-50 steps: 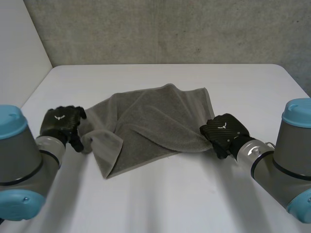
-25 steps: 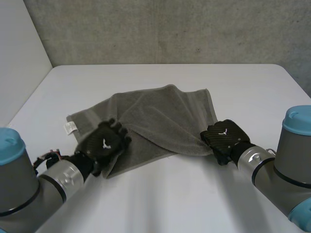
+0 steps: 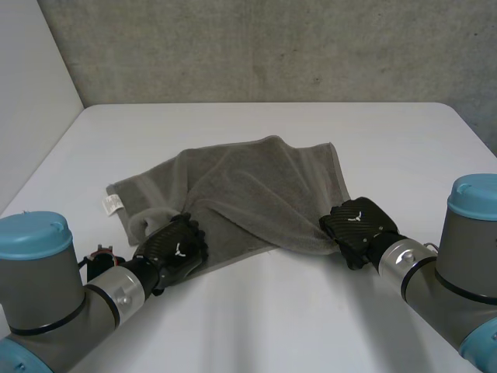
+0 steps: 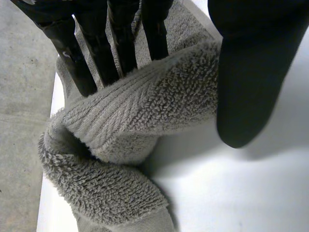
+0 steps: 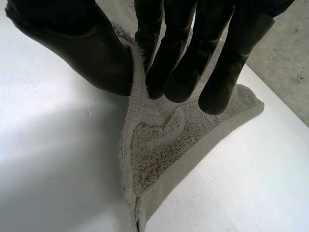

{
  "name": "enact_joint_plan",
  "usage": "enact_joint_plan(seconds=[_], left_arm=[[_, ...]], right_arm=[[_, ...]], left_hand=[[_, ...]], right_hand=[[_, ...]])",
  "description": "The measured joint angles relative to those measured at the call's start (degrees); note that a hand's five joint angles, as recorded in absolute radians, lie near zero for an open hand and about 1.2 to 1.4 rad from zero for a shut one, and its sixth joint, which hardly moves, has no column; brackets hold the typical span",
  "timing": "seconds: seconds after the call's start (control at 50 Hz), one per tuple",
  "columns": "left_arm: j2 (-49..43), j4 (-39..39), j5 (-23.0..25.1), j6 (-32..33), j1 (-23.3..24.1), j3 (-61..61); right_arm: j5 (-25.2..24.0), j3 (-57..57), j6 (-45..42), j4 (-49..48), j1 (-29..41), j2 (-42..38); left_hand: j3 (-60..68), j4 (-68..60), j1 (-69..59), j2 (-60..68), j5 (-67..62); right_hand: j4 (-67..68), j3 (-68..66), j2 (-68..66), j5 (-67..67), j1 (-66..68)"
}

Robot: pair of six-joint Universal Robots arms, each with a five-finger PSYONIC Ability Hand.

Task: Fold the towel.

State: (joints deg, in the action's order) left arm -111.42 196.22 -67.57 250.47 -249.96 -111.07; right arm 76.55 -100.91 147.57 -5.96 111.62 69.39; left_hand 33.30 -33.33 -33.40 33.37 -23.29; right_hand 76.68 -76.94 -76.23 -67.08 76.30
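Grey towel (image 3: 256, 183) lies rumpled on the bench (image 3: 388, 140); left robot hand (image 3: 177, 247) is clamped on a fold, right robot hand (image 3: 357, 224) pinches a corner.

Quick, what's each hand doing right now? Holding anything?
The left hand is closed, pinching the towel at its near edge.
The right hand is closed, pinching the towel's right corner.

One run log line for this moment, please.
left robot hand: pinches towel edge | right robot hand: pinches towel corner | towel rumpled
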Motion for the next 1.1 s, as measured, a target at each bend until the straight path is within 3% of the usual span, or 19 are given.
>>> enact_joint_plan(seconds=[0.1, 0.28, 0.5, 0.64, 0.76, 0.86, 0.94, 1.1], left_arm=[[0.46, 0.54, -0.53, 0.92, -0.25, 0.69], [4.92, 4.15, -3.38, -1.56, -2.50, 1.21], [10.85, 7.62, -5.70, -19.57, -8.02, -1.88], [10.92, 7.20, -5.87, -28.73, -11.10, -3.33], [10.01, 6.87, -5.57, -29.62, -11.63, -4.00], [10.00, 6.68, -5.38, -29.22, -11.64, -4.23], [10.74, 6.66, -5.44, -29.10, -11.55, -4.06], [20.77, 6.83, -6.17, -31.06, -11.12, -2.37]], right_arm=[[0.19, 0.08, 0.00, -0.05, 0.00, -0.04], [0.88, 0.65, 0.23, -0.12, -0.36, 0.39], [1.17, 1.00, 0.61, -0.07, -1.89, 0.96], [1.10, 0.99, 0.65, 0.03, -1.72, 0.76], [1.06, 0.98, 0.75, 0.20, -1.52, 0.73], [1.05, 1.10, 0.79, 0.36, -1.72, 0.89], [1.09, 1.53, 0.80, 0.59, -2.02, 1.71], [1.11, 5.77, 0.91, 4.68, -3.32, 10.98]], left_hand=[[19.00, -19.07, -18.77, 18.97, -18.92], [24.62, -24.63, -24.40, 24.62, -24.53], [22.71, -22.67, -22.67, 22.65, -22.86], [11.49, -11.38, -11.18, 11.37, -11.40], [10.19, -10.18, -10.43, 10.47, -10.22], [29.86, -29.92, -29.91, 30.32, -29.70], [34.52, -34.58, -32.96, 34.58, -33.58], [36.13, -36.23, -34.15, 36.09, -35.12]], right_hand=[[0.00, 0.00, 0.00, 0.00, 0.00], [0.00, 0.00, 0.00, 0.00, 0.00], [0.00, 0.00, 0.00, 0.00, 0.00], [0.00, 0.00, 0.00, 0.00, 0.00], [0.00, 0.00, 0.00, 0.00, 0.00], [0.00, 0.00, 0.00, 0.00, 0.00], [0.00, 0.00, 0.00, 0.00, 0.00], [0.00, 0.00, 0.00, 0.00, 0.00]])
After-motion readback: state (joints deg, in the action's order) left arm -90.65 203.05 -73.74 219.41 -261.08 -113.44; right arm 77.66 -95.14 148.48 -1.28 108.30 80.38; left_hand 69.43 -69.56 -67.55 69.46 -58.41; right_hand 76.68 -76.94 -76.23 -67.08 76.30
